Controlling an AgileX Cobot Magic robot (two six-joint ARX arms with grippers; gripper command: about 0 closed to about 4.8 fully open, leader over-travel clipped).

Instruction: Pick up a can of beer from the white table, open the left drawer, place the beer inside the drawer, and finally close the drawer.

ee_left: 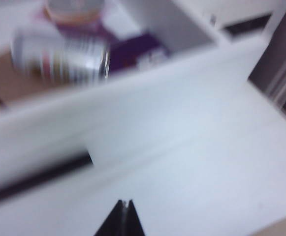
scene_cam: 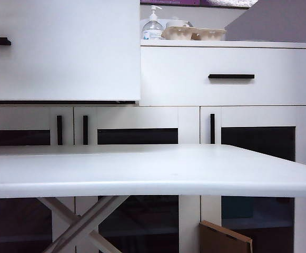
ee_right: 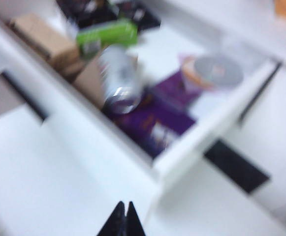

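Silver and on its side, the can of beer (ee_right: pixel 119 83) lies inside the open left drawer (scene_cam: pixel 63 52). My left tool (ee_left: pixel 126 204) and right tool (ee_right: pixel 124 205) both hang closed and empty above the drawer front, over the white worktop (scene_cam: pixel 142 171).

can of beer (ee_right: pixel 119 84) on side — in left drawer (ee_right: pixel 182 157) | right end effector (ee_right: pixel 122 211) closed

White drawer (ee_right: pixel 83 147), black bar handle (ee_right: pixel 24 96). Beyond black right gripper (ee_right: pixel 123 220): silver can (ee_right: pixel 119 78) on purple pack (ee_right: pixel 157 118), green box (ee_right: pixel 107 34), brown cartons (ee_right: pixel 42 42). Left gripper (ee_left: pixel 124 220) black too.
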